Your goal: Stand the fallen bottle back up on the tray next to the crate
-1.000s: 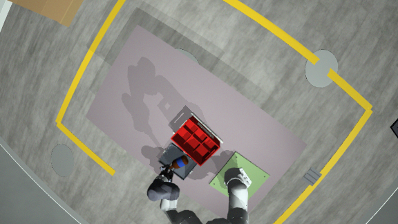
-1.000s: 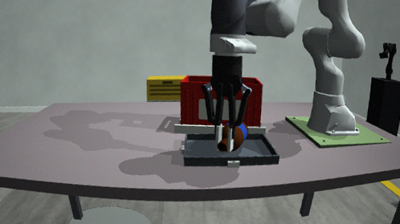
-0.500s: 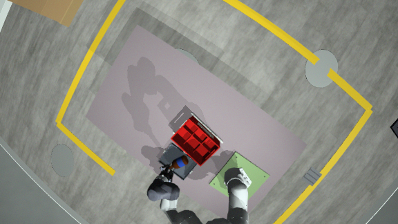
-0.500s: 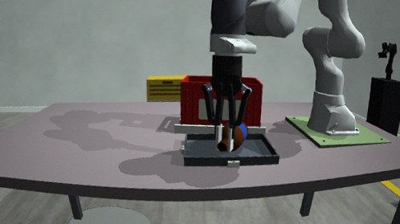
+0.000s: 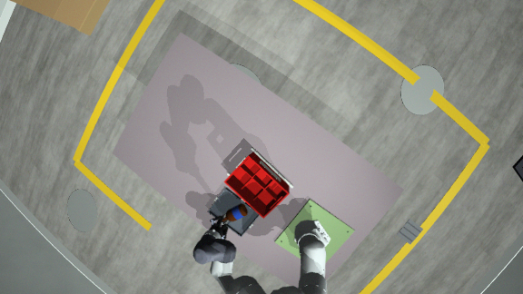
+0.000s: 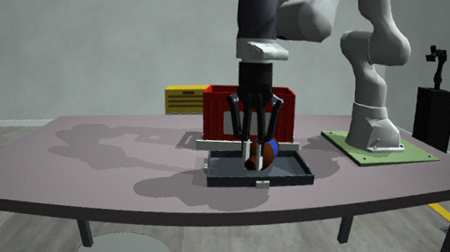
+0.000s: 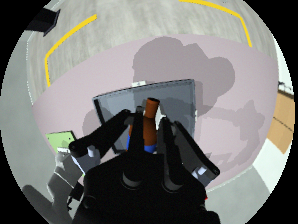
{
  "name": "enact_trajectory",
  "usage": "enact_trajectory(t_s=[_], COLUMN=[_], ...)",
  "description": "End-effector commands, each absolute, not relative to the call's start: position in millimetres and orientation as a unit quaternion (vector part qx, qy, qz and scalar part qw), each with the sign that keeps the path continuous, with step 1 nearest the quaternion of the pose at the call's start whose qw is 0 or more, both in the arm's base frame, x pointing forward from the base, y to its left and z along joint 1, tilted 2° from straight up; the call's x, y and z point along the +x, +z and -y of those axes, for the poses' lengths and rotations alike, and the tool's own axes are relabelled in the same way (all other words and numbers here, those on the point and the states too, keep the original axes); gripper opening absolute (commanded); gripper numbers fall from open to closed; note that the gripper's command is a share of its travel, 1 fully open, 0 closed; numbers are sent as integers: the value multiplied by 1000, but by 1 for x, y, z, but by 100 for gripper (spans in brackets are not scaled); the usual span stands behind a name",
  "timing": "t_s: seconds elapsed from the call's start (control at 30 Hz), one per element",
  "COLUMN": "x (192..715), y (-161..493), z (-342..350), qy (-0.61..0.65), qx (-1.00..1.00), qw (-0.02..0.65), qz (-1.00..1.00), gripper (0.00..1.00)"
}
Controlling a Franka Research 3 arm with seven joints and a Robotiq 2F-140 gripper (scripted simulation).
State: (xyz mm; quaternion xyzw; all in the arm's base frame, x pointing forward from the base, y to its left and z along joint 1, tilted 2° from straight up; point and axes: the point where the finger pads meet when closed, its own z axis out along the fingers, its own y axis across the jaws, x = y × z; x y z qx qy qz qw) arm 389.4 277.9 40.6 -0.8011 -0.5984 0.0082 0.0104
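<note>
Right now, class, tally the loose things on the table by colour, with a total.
Red: 1, the crate
Dark grey: 1, the tray
Brown with a blue band: 1, the bottle, held in the end effector
Total: 3
</note>
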Motion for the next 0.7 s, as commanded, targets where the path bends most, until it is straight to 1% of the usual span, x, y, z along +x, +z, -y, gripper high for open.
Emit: enact_trajectory(t_s=[0.0,0.67], x=[388,388], y=[41,49], z=[-278,-278], qy=[9,9], qx=[-800,-800], qw=[11,11], qz=[600,600], gripper=[0,0])
